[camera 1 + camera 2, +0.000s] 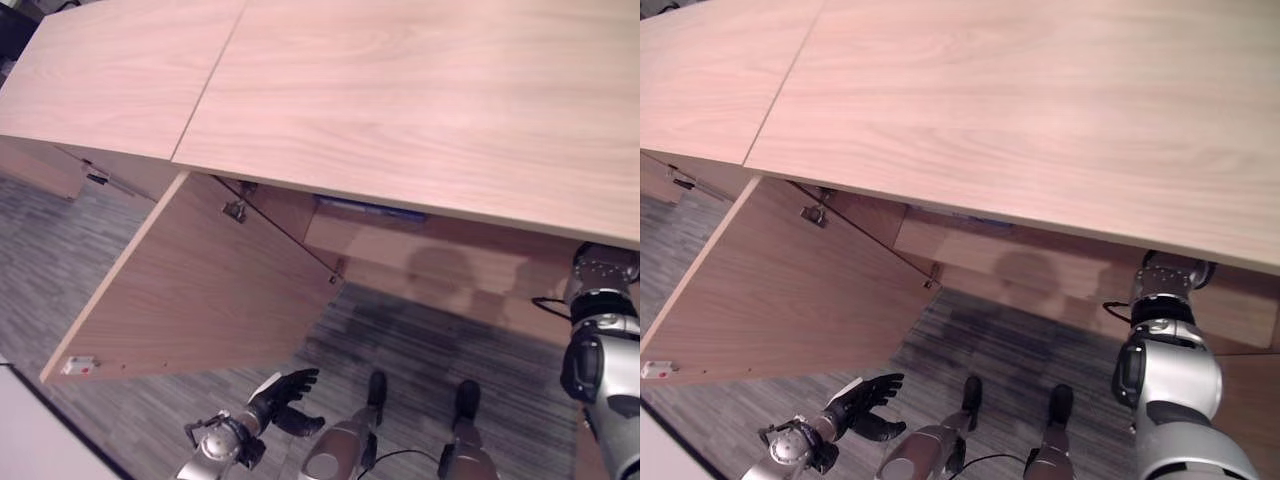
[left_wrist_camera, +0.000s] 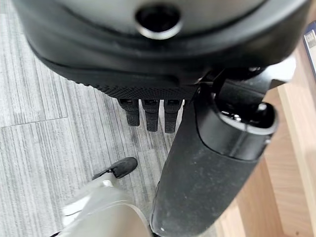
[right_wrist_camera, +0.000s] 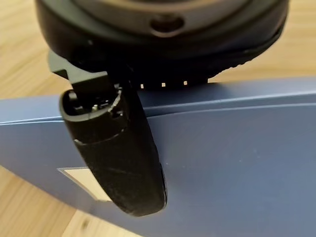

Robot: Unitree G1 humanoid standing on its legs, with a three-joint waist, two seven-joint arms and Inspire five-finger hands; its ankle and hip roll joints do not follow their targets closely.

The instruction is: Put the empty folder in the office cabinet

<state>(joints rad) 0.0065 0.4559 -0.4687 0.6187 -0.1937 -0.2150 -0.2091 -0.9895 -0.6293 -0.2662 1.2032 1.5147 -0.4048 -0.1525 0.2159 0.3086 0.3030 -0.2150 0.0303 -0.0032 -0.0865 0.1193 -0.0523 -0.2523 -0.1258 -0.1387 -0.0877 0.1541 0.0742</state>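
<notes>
Right hand thumb pressed on blue folder inside cabinet, clamping it; left hand relaxed, apart.

The cabinet top hides the right hand and all but a blue strip of the folder. In the right wrist view, the folder is cut off by the picture's edges, and the right hand's fingers are hidden behind it.

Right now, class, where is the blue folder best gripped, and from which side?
Probably at one long edge, coming from the open front of the cabinet. The folder is thin and flat with a broad face, so a pinch across the edge suits it; the right hand has its thumb laid on that face.
</notes>
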